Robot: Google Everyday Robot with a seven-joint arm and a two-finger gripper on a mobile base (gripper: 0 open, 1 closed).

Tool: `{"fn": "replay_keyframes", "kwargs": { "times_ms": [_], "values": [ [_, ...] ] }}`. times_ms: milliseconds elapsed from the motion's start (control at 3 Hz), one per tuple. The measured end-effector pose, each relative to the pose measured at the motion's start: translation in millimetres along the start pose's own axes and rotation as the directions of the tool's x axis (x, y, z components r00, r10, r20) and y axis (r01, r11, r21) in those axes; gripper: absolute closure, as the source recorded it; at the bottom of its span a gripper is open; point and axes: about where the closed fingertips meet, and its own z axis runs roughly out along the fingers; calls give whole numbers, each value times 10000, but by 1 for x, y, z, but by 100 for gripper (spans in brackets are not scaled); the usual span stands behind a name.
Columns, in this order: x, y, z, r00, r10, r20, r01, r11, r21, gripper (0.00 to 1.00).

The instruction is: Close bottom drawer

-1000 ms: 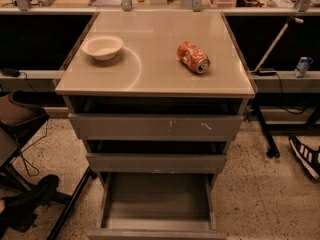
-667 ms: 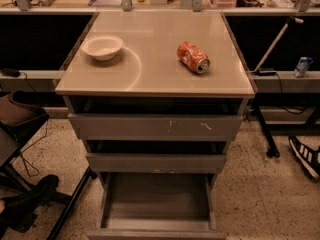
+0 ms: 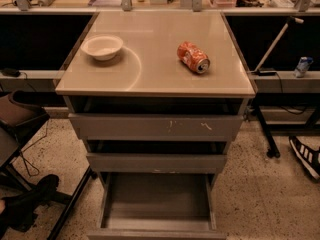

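The bottom drawer (image 3: 156, 204) stands pulled far out at the foot of the cabinet, showing its shallow grey tray. Its plain flat front (image 3: 156, 233) runs along the lower edge of the camera view. Above it is the mid-width grey drawer front (image 3: 156, 162), and above that the widest drawer front (image 3: 156, 127) with white scratch marks. My gripper is not in view.
On the cabinet top (image 3: 150, 79) sit a white bowl (image 3: 102, 46) at the left and an orange can (image 3: 193, 57) lying on its side at the right. A black chair base (image 3: 30, 194) is at the lower left. A shoe (image 3: 306, 156) is on the floor at the right.
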Motion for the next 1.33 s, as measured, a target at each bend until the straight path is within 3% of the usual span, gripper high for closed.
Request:
{"fn": "replay_keyframes", "kwargs": {
  "times_ms": [333,667,1000,1333],
  "values": [
    [-52,-33,3,9970,-599,483,577,9972,471,0],
    [-52,-33,3,9970,-599,484,577,9972,471,0],
    [-71,-58,6,9952,-605,771,559,9966,607,0],
    [-109,-77,8,9902,-847,1112,762,9940,787,0]
  ]
}}
